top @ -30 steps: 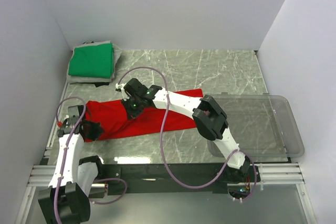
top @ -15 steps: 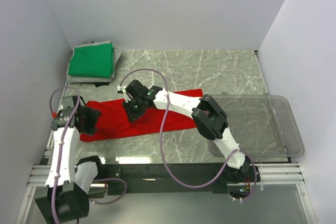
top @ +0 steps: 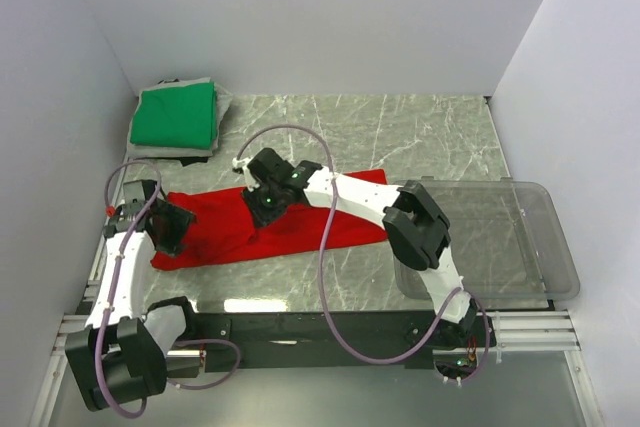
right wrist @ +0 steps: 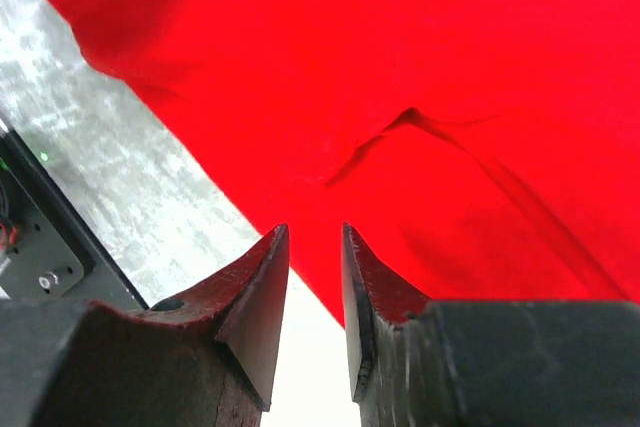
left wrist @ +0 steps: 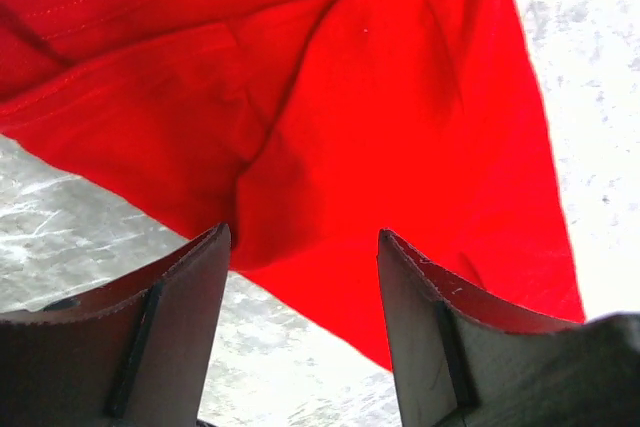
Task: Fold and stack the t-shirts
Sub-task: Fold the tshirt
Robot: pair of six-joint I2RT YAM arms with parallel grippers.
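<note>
**Red Shirt Stretched Across Marbled Surface, Both End Effectors Empty**

Top view: the red t-shirt [top: 290, 232] lies in a long, rumpled band across the grey marbled surface [top: 420, 137], left of the clear plastic bin [top: 520, 247]. The left end effector [top: 168, 230] sits over the shirt's left end and the right end effector [top: 266, 209] over its middle. The green t-shirt [top: 176, 115] rests folded on grey cloth [top: 178, 150] in the far-left corner, well apart from the red one.

Left wrist view: the fingers [left wrist: 170, 337] stand wide apart with nothing between them. Creased red cloth and its lower edge lie just beyond.

Right wrist view: the fingers [right wrist: 250, 307] are parted by only a narrow gap and grip nothing. Red cloth fills most of the view, its edge running diagonally against the surface.
</note>
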